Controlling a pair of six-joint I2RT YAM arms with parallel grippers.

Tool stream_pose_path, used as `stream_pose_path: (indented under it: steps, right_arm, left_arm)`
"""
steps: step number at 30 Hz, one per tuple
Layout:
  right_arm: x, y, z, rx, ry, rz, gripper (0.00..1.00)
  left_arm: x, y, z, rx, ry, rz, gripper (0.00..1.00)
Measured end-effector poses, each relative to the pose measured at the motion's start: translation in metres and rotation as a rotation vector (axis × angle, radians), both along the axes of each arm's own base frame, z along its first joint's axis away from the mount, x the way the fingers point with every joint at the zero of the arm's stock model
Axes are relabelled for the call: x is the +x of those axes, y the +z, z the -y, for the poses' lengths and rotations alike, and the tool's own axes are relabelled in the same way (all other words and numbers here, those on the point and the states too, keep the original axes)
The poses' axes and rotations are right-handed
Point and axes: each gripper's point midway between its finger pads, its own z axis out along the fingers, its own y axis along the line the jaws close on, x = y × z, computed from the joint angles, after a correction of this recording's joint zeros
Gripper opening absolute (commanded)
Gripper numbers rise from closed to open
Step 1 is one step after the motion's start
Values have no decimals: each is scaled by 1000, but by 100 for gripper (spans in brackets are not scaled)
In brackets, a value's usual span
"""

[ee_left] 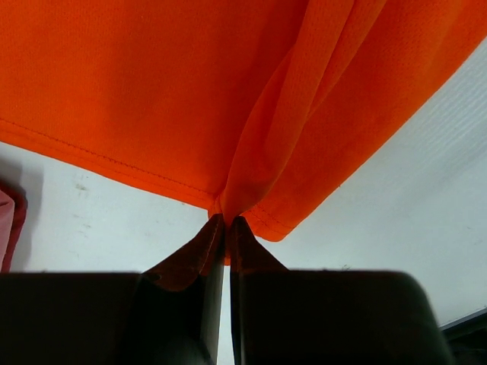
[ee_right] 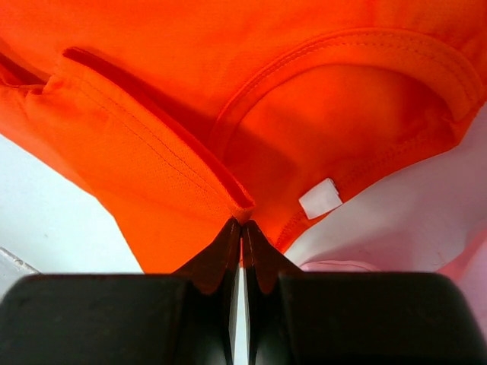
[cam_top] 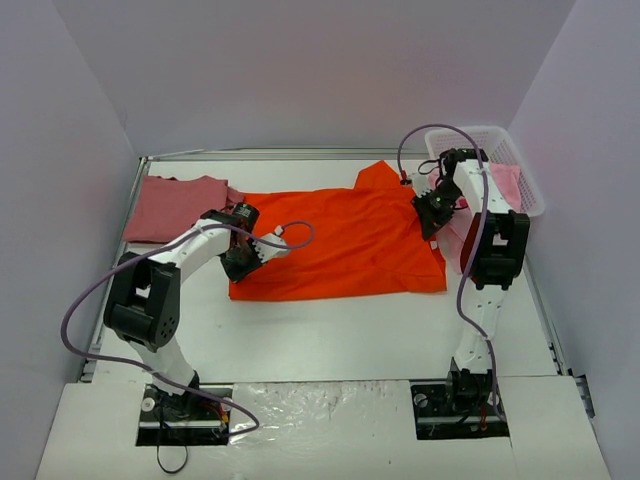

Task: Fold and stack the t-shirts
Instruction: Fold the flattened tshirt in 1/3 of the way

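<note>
A bright orange-red t-shirt (cam_top: 345, 245) lies spread across the middle of the white table. At its left edge my left gripper (cam_top: 243, 262) is shut on the hem, and the cloth (ee_left: 228, 99) bunches into a fold right at the fingertips. My right gripper (cam_top: 432, 212) is shut on the shirt's right edge beside the collar (ee_right: 342, 68), with a white label (ee_right: 319, 198) close by. A folded dusty rose-red t-shirt (cam_top: 178, 207) rests at the far left. Light pink t-shirts (cam_top: 505, 183) lie in the basket.
The white lattice basket (cam_top: 520, 170) stands at the far right, just behind the right arm. White walls close in the table on three sides. A purple cable (cam_top: 290, 235) loops over the shirt near the left gripper.
</note>
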Motion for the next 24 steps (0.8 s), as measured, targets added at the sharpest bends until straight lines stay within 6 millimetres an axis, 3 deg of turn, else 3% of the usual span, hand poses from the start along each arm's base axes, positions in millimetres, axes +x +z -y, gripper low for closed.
stream_pose_path:
  steps: [2, 4, 5, 7, 10, 14, 19, 24]
  right_arm:
    - [2, -2, 2, -15, -10, 4, 0]
    - [5, -4, 4, -29, -20, 7, 14]
    - [7, -5, 6, -37, -25, 10, 17]
    - [10, -8, 8, -50, -37, 13, 39]
    - [14, -11, 10, -65, -46, 21, 51]
    - [18, -9, 10, -69, -62, 31, 56]
    - [21, 1, 8, -68, -63, 65, 56]
    - [-1, 30, 7, -62, -55, 112, 56]
  left_arm:
    - [2, -5, 0, 6, 2, -6, 3]
    - [5, -11, -1, 16, 6, -12, 10]
    - [6, -14, -1, 22, 11, -17, 15]
    - [8, -19, -2, 30, 21, -25, 20]
    - [11, -22, -3, 36, 33, -26, 26]
    - [19, -17, -3, 41, 48, -2, 37]
    - [33, 1, -1, 34, 71, 58, 40]
    - [38, 35, -2, 14, 90, 144, 43]
